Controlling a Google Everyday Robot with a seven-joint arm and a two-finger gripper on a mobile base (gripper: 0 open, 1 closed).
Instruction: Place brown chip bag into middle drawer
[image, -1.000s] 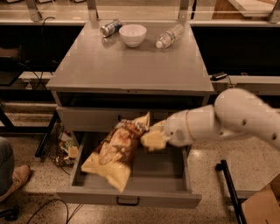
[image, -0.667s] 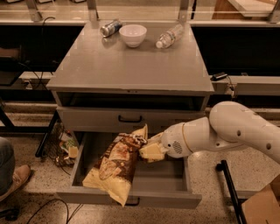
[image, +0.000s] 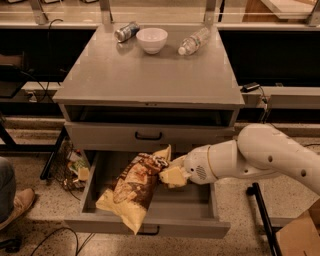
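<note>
Brown chip bag (image: 134, 187) in the open middle drawer (image: 192, 206)
We see our claw (image: 171, 176) clenched on the bag's upper right edge; the bag slants across the drawer, its lower tan corner overhanging the front.

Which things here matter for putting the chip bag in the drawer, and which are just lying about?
For the job: crinkly brown chip bag; open grey metal middle drawer; gripper, over the drawer beside the bag.
Lying about: round white bowl; silver can; clear plastic bottle, on the cabinet top.

Tool (image: 170, 176) against brown chip bag (image: 131, 189) in open middle drawer (image: 192, 228)
</note>
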